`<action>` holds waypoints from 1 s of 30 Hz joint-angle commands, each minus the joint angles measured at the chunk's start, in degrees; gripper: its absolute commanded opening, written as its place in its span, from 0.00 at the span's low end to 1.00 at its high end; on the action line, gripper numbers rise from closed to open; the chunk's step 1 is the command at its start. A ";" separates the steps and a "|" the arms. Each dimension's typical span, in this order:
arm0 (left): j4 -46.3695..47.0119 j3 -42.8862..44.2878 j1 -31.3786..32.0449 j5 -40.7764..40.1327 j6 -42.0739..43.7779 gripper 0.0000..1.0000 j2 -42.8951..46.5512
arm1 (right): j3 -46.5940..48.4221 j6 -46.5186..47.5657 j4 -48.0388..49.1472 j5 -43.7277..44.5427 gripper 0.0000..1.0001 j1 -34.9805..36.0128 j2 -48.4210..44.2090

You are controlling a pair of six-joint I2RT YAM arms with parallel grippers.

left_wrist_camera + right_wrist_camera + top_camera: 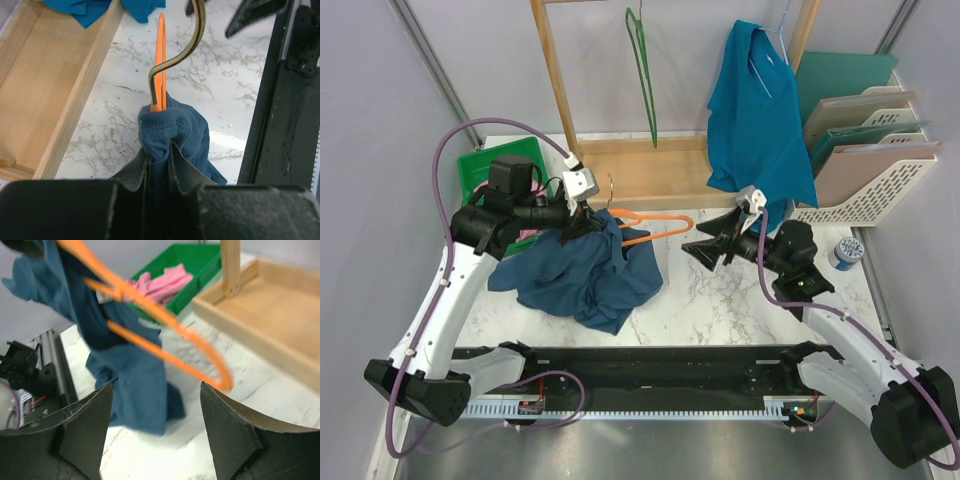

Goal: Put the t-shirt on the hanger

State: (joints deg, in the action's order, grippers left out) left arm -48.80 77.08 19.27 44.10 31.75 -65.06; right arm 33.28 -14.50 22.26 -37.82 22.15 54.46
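Observation:
The navy t-shirt (582, 272) hangs bunched from my left gripper (582, 215) down onto the marble table. In the left wrist view that gripper (159, 150) is shut on a fold of the t-shirt (167, 130) right where the orange hanger (160, 60) and its metal hook enter the cloth. The hanger (658, 224) is raised and partly inside the shirt, with one arm sticking out to the right. My right gripper (705, 246) stands open just right of that free end. In the right wrist view the hanger (165, 325) and t-shirt (125, 370) lie beyond the empty gripper (155, 390).
A wooden rack (650, 165) stands at the back, carrying a green hanger (642, 70) and a teal shirt (760, 110). A green bin (192, 267) with a pink garment (160, 282) sits back left. A file organiser (868, 150) and a small bottle (845, 253) are at the right.

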 commanded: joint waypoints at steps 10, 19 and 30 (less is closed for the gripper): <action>9.60 5.27 -0.63 5.29 -12.06 0.02 -1.30 | -8.32 -10.37 23.06 10.41 0.85 7.12 11.88; 8.98 5.54 -0.63 4.95 -12.94 0.02 -1.39 | -3.05 -8.26 41.28 6.09 0.92 12.64 24.03; 8.89 5.80 -0.81 4.86 -14.61 0.02 -0.77 | -2.25 -2.73 39.97 10.65 0.82 15.55 28.42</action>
State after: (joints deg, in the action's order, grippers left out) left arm -42.68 79.90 18.59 46.59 20.58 -67.31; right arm 29.89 -20.95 60.38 -29.93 37.06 82.08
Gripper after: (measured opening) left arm 0.156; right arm 0.826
